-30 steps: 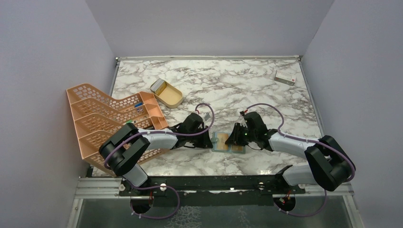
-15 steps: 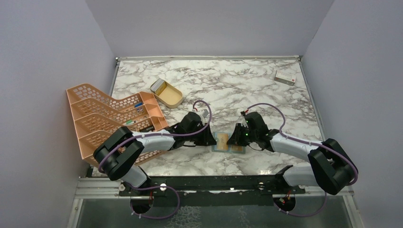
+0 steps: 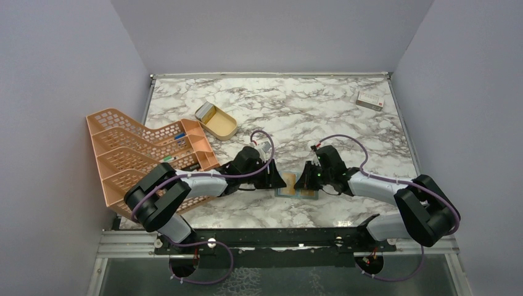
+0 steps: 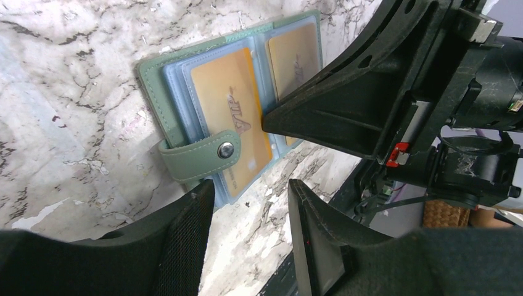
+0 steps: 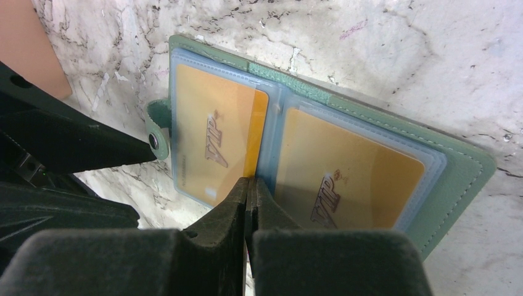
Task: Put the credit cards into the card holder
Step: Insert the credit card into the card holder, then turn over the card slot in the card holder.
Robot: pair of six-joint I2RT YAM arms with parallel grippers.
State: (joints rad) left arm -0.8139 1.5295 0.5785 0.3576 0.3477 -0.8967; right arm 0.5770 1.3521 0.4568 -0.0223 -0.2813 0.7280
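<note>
The card holder (image 3: 296,192) lies open on the marble between my two grippers, with clear blue sleeves inside its grey-green cover (image 5: 462,172). Each half holds one tan-orange credit card: one (image 5: 210,135) on the snap-tab side and one (image 5: 345,166) on the other. The first card's inner edge sticks a little out of its sleeve. My right gripper (image 5: 248,185) is shut, its tips resting on the fold at that card's edge. My left gripper (image 4: 247,197) is open and empty, just beside the snap tab (image 4: 203,154). Both cards also show in the left wrist view (image 4: 228,105).
An orange mesh rack (image 3: 142,160) stands at the left, close to my left arm. A gold oval tin (image 3: 217,121) lies behind it. A white box (image 3: 370,100) sits at the far right corner. The table's front edge is just below the wallet.
My left gripper has opened and risen slightly beside the wallet's snap-tab edge. My right gripper has closed on the wallet's middle, shifting only slightly.
</note>
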